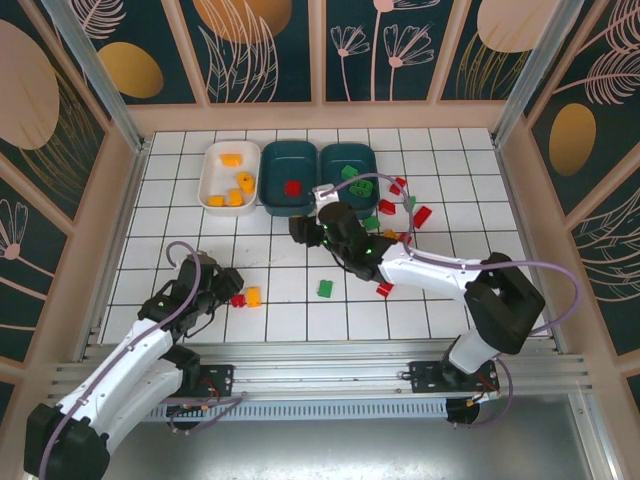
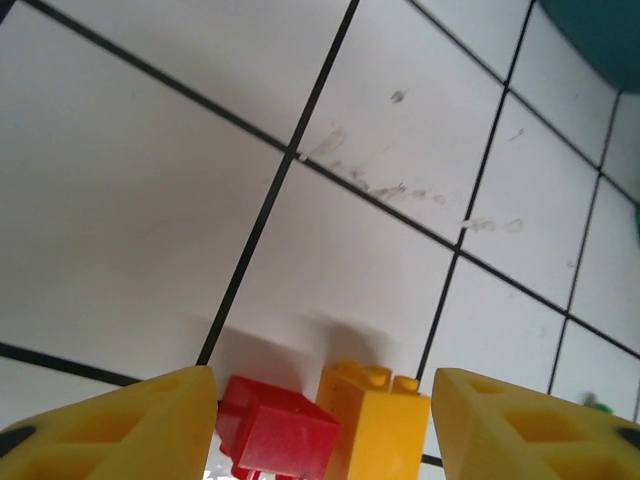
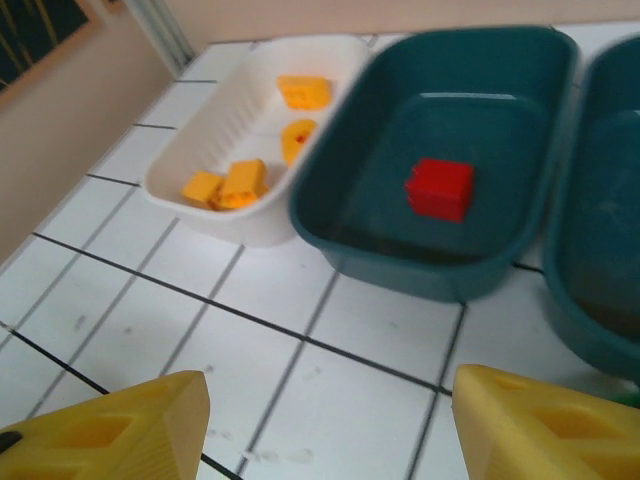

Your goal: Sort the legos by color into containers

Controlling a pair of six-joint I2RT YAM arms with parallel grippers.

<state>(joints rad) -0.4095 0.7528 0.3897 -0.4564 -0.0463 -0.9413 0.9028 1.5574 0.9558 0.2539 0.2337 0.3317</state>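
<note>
While the left arm is sitting low and stretched out over the tiles, the left gripper [image 2: 322,400] is hanging half open. One red lego [image 2: 275,435] and one yellow lego [image 2: 375,425] are sitting side by side between its fingers, neither one pinched. The right arm is leaning in from its base toward the middle, and the right gripper [image 3: 330,400] is hovering open and empty over bare tile just in front of the trays.

Counting time: the white tray [image 3: 255,225] is holding four orange-yellow legos [image 3: 243,183], the middle teal tray [image 3: 400,265] is holding one red brick [image 3: 438,188], and the right teal tray [image 1: 347,147] is showing two green bricks [image 1: 348,172]. Loose red and green bricks [image 1: 386,207] are lying scattered right of the trays, too jumbled for me to count.
</note>
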